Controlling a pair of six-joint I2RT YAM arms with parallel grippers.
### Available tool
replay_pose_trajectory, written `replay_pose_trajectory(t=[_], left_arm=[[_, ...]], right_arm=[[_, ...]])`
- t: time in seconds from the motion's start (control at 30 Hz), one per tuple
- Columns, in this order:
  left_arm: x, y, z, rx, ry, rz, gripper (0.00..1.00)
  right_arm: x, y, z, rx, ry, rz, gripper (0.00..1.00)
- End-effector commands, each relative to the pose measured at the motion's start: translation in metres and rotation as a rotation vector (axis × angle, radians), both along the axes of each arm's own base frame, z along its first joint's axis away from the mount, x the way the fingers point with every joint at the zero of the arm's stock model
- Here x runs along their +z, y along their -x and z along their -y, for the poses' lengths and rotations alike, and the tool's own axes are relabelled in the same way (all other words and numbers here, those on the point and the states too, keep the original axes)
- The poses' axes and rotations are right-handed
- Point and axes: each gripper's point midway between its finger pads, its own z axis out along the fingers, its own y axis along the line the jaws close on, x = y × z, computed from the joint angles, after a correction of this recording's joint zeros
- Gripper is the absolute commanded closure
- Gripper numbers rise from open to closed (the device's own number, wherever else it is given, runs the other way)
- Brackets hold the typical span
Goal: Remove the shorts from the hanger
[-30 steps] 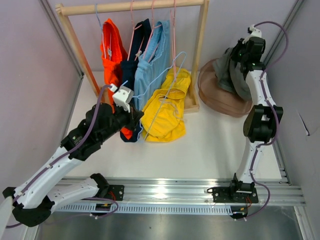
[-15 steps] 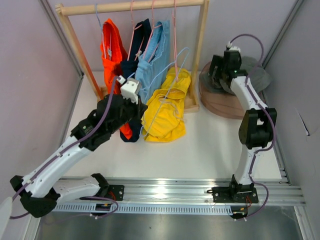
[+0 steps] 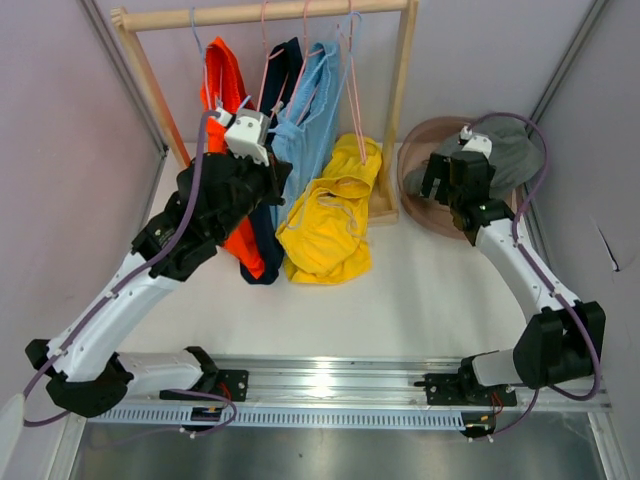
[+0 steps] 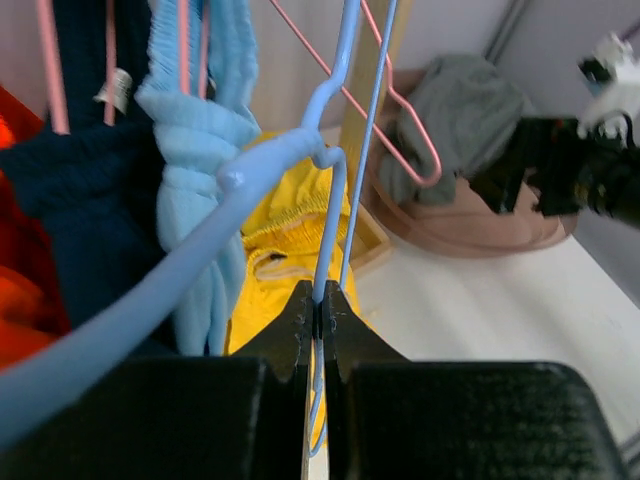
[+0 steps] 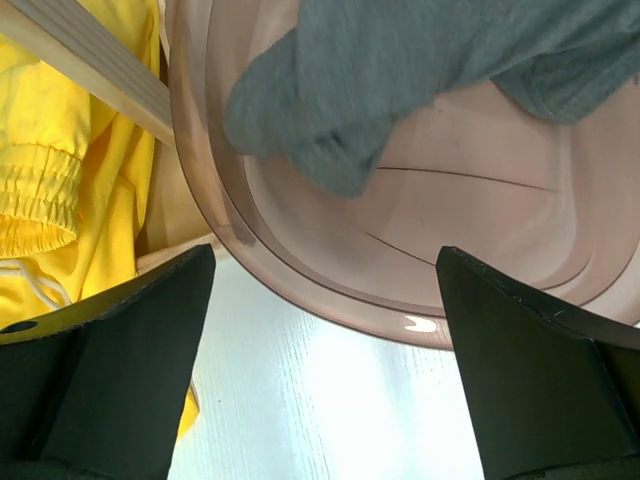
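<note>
Left end effector [image 4: 316, 318] pinches blue hanger [image 4: 270, 160], yellow shorts [image 4: 280, 228] just beyond.

The left arm reaches forward, left hand [image 4: 316, 320] pinched tight on the blue hanger [image 4: 250, 175], while the right arm extends, right hand [image 5: 325, 370] spread wide.

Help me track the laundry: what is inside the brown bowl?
A grey garment lies bunched in the bowl, filling its far part. The near part of the bowl's floor shows bare. Whatever may lie beneath the garment is covered.
</note>
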Motion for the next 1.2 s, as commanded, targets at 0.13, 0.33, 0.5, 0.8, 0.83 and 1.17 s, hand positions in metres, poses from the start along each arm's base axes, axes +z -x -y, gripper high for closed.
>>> replay_pose_trajectory(t=[0.13, 0.33, 0.5, 0.8, 0.83, 1.17], left_arm=[[0.023, -0.028, -0.023, 0.221, 0.014, 0.061, 1.0], [0.004, -0.051, -0.018, 0.298, -0.047, 0.017, 1.0], [-0.017, -0.06, -0.005, 0.291, -0.059, -0.027, 1.0], [0.004, -0.101, 0.018, 0.336, -0.102, 0.031, 1.0], [0.002, -0.108, 0.023, 0.337, -0.118, 0.026, 1.0], [0.112, -0.138, 0.044, 0.319, 0.025, 0.215, 1.0]], right_arm=[[-0.004, 0.021, -0.005, 0.019, 0.002, 0.017, 0.01], [0.011, 0.034, -0.013, 0.048, -0.031, 0.052, 0.01], [0.01, 0.044, -0.014, 0.051, -0.019, 0.052, 0.01], [0.008, 0.05, -0.017, 0.064, -0.025, 0.053, 0.01], [0.008, 0.051, -0.018, 0.064, -0.025, 0.052, 0.0], [0.008, 0.064, -0.017, 0.064, -0.019, 0.062, 0.01]])
